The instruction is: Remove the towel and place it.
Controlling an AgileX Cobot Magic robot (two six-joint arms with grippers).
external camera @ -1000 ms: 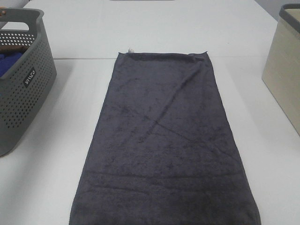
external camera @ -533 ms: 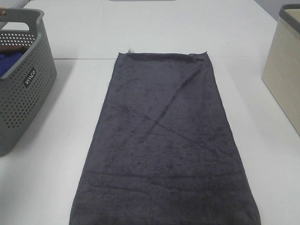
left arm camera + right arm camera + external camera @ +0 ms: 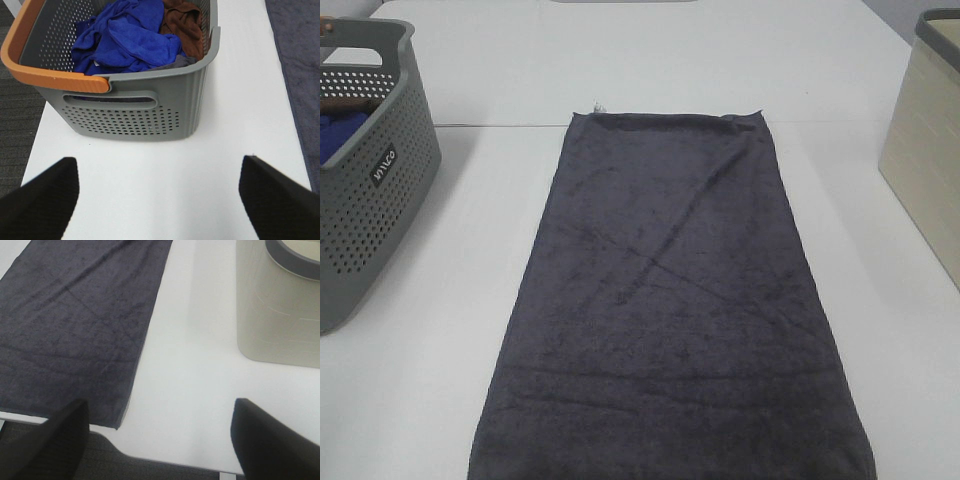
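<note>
Both claws are seen spread, nothing held: L claw (image 3: 159,200) by the basket (image 3: 150,105), R claw (image 3: 160,440) at the near edge. Towel (image 3: 670,310) is laid flat mid-table (image 3: 430,380), long axis near-to-far. Its near right corner is judged closest to R claw.

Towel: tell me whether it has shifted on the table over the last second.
No. The towel lies flat as before, its far hem along the same table seam, its gaps to the grey basket and beige bin unchanged.
</note>
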